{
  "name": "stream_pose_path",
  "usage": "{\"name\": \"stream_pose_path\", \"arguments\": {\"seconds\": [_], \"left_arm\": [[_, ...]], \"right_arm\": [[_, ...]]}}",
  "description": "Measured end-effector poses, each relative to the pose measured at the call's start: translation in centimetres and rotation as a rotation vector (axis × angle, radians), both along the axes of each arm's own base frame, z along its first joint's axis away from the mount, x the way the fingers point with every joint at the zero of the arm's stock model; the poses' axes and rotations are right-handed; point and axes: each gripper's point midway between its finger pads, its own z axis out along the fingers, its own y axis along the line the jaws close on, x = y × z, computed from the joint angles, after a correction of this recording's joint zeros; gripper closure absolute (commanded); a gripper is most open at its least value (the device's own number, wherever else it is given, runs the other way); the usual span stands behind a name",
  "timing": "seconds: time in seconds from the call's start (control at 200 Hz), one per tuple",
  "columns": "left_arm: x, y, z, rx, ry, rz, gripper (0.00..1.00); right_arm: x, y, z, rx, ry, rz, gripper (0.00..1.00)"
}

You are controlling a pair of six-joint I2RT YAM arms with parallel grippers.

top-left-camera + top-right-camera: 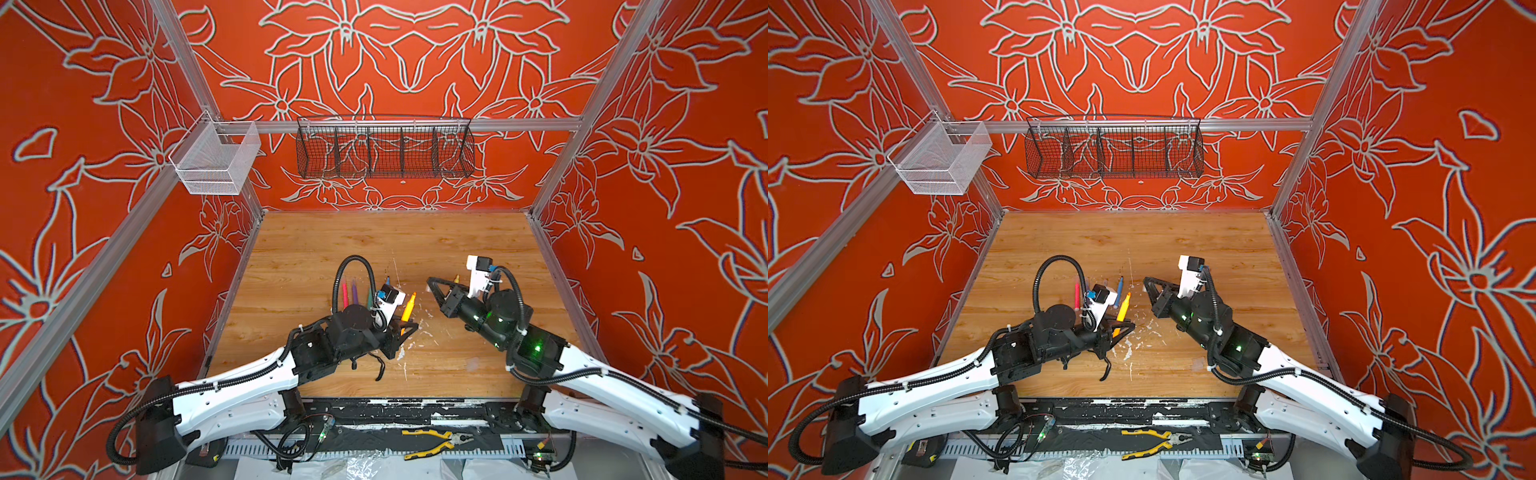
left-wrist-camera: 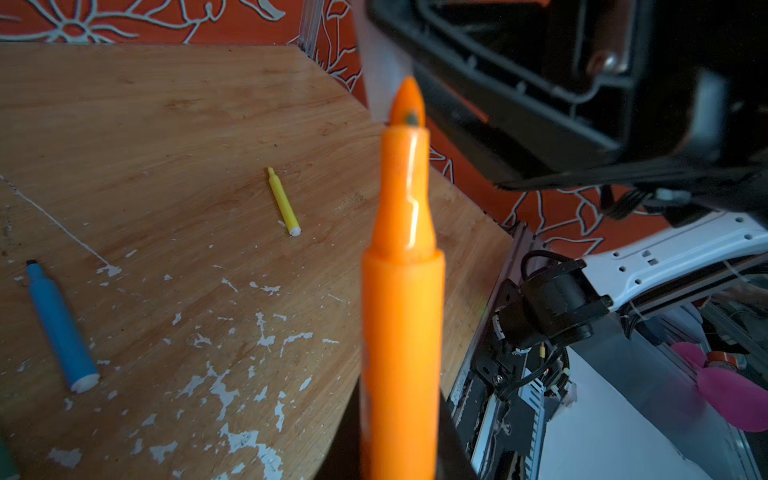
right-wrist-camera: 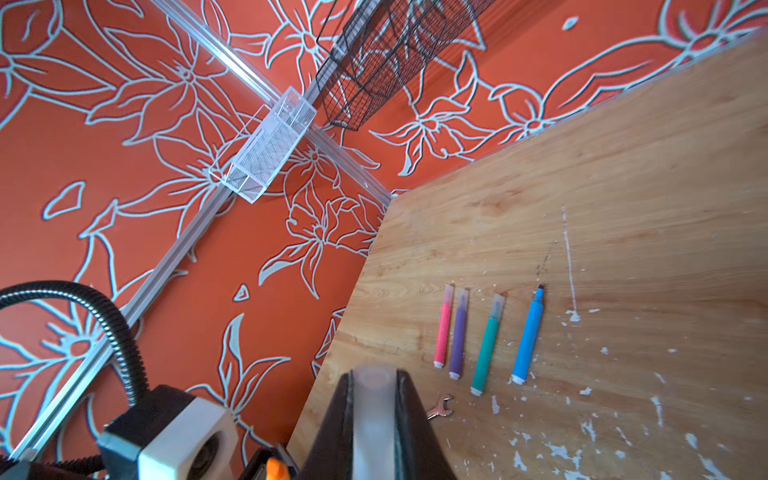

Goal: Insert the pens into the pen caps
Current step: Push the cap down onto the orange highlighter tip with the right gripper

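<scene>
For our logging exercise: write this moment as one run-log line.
left hand: shut on orange pen | right hand: shut on clear cap | pen capped: not yet

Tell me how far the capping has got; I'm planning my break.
Done: the pink pen, purple pen and teal pen lie capped. In hand: the left gripper holds the orange pen, tip bare; the right gripper pinches a clear cap. Left: joining those, then the blue pen and yellow pen, both lying uncapped.

Left end effector [image 1: 1124, 325] clamps the orange pen [image 1: 1124, 306].
</scene>
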Motion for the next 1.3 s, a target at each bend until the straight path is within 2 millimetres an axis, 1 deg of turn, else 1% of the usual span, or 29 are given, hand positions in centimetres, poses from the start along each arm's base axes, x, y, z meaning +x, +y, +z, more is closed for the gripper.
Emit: {"name": "stream_pose_path", "arguments": {"seconds": [0.07, 0.16, 0.33, 0.57, 0.816, 1.001, 1.301], "left_arm": [[0.0, -0.1, 0.3, -0.009, -0.006, 0.003, 1.00], [0.2, 0.0, 0.4, -0.011, -0.010, 0.016, 1.00], [0.5, 0.2, 0.7, -0.020, -0.018, 0.038, 1.00], [0.6, 0.4, 0.8, -0.021, -0.021, 0.049, 1.00], [0.8, 0.5, 0.8, -0.020, -0.026, 0.064, 1.00], [1.0, 0.9, 1.4, -0.032, -0.039, 0.080, 1.00], [1.1, 1.0, 1.4, -0.030, -0.044, 0.089, 1.00]], "right_arm": [[0.1, 1.1, 0.0, 0.008, 0.000, 0.032, 0.93], [0.1, 2.1, 0.6, 0.032, -0.012, 0.065, 0.93], [-0.3, 2.5, 2.3, 0.077, -0.042, 0.093, 0.93], [-0.9, 3.2, 4.0, 0.110, -0.068, 0.126, 0.93], [-1.0, 3.7, 3.7, 0.099, -0.063, 0.138, 0.93], [-1.2, 3.8, 3.7, 0.099, -0.063, 0.144, 0.93], [-2.1, 4.5, 3.4, 0.082, -0.069, 0.175, 0.93]]}}
